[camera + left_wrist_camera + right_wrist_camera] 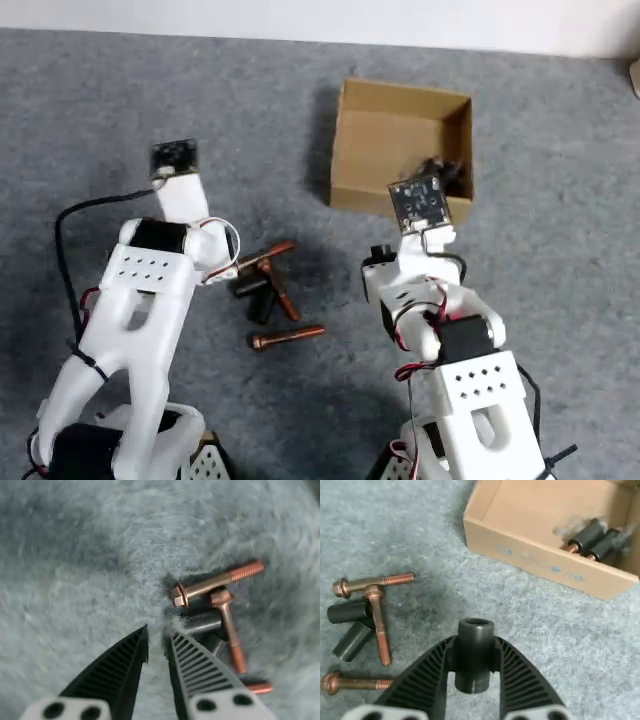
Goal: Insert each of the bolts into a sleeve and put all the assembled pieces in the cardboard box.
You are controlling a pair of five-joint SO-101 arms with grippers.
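Right gripper [475, 646] pinches sleeve [476, 629] upright, bore up, over mat [120, 100] at box's [345, 140] 6 o'clock side

Left gripper [157, 634]: fingers [195, 665] narrowly apart, holding nothing, tips low at 9 o'clock edge of pile [268, 285]

Pile, at 7 o'clock from box: three bolts [395, 579], two loose sleeves [347, 612]; two assembled pieces [592, 537] in box

You watch for:
- bolts lie crossed, so grab likely drags or rolls neighbour
- gap looks too narrow for bolt, widen first
- off-axis push at insertion may twist sleeve in pinch
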